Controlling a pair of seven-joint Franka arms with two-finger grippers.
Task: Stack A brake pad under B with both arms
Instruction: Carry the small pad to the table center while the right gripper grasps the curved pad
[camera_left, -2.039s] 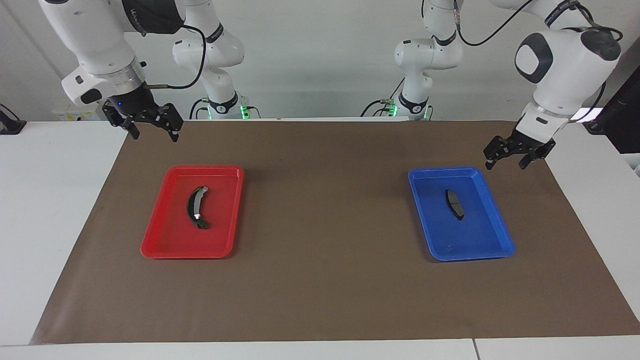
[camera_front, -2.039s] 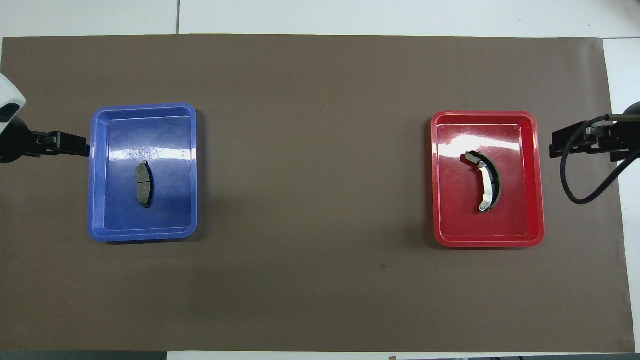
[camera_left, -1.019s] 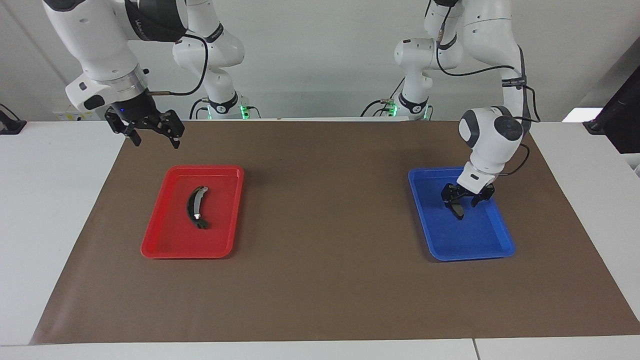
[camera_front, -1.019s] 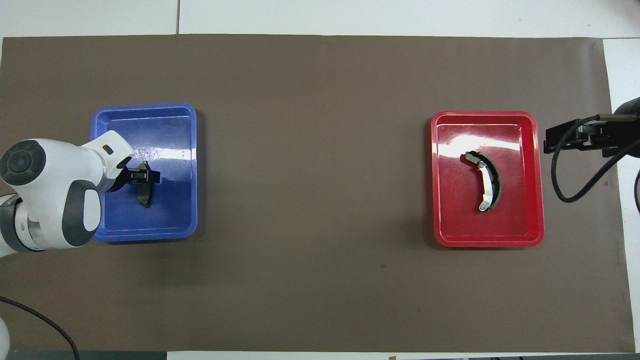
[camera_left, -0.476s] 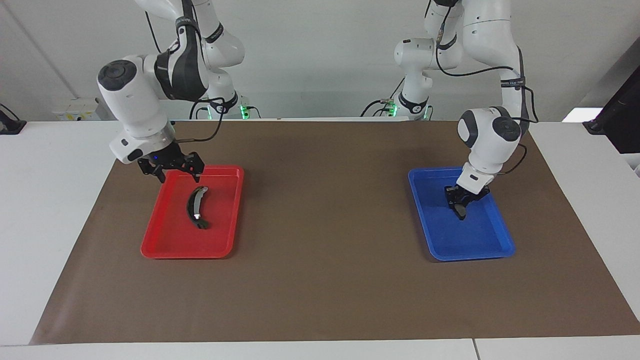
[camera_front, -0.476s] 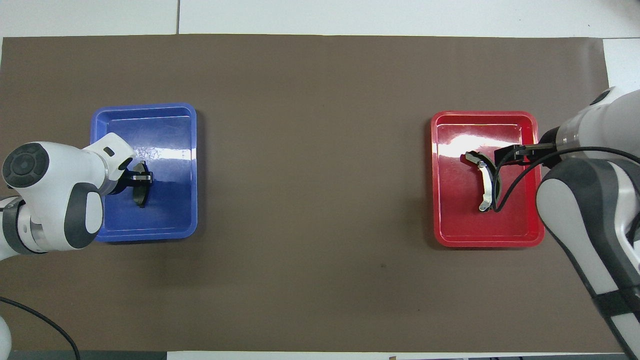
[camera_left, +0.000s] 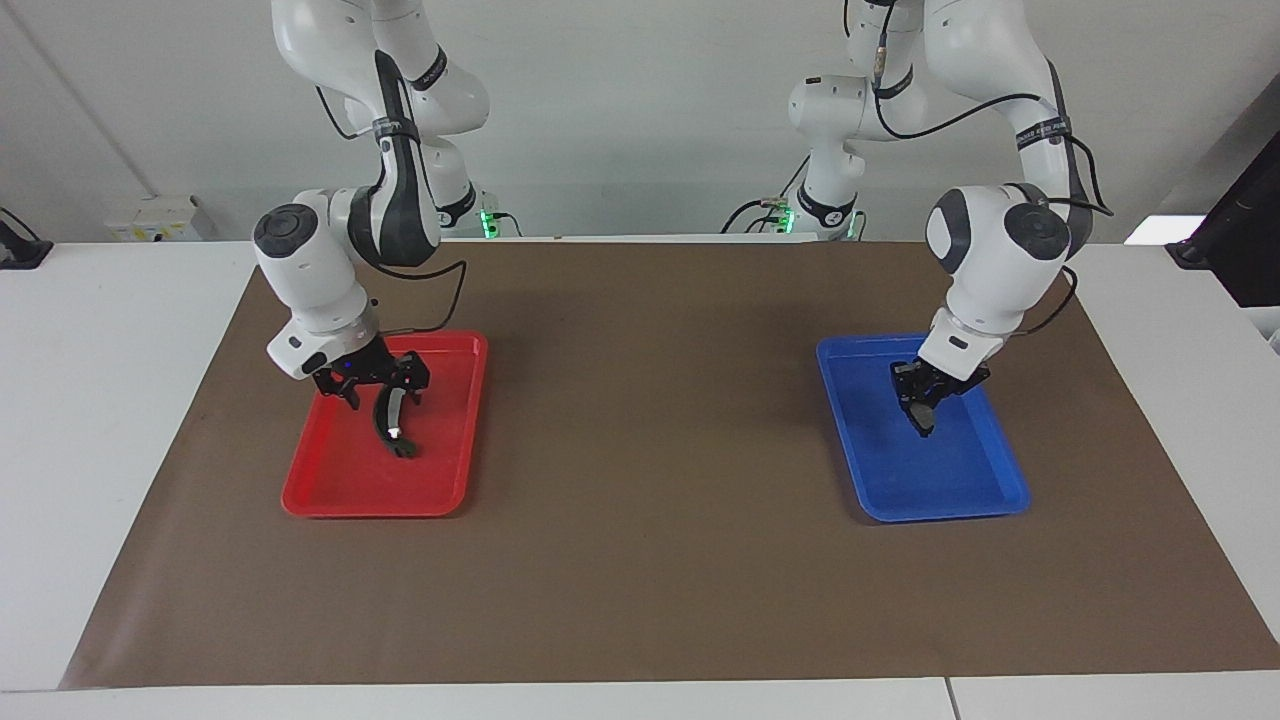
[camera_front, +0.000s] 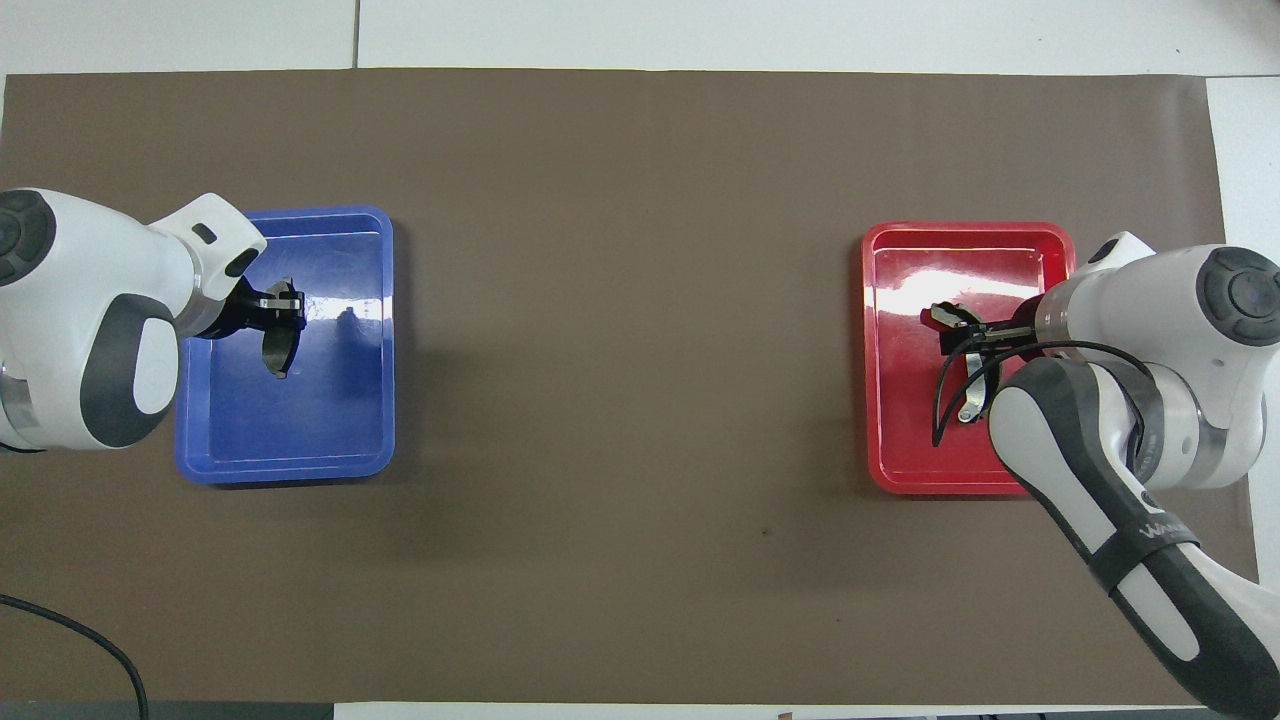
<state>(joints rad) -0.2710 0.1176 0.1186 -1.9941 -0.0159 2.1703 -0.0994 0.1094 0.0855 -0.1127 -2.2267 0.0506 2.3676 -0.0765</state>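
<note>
The A brake pad (camera_left: 922, 417) (camera_front: 277, 352), short and dark grey, hangs tilted just above the floor of the blue tray (camera_left: 960, 490) (camera_front: 300, 440). My left gripper (camera_left: 915, 393) (camera_front: 287, 308) is shut on the pad's upper end. B (camera_left: 392, 425) (camera_front: 972, 385), the long crescent with a silver strip, lies in the red tray (camera_left: 340, 480) (camera_front: 920, 450). My right gripper (camera_left: 385, 392) (camera_front: 958, 330) is low in that tray, open, its fingers standing to either side of B. Whether they touch it I cannot tell.
Both trays sit on a brown mat (camera_left: 640, 560) that covers most of the white table, one toward each arm's end, with a wide bare stretch of mat between them. The left arm's black cable (camera_front: 90, 640) hangs over the mat's near corner.
My left gripper has shut on the pad and raised it a little off the blue tray. My right gripper came down from beside the red tray over B.
</note>
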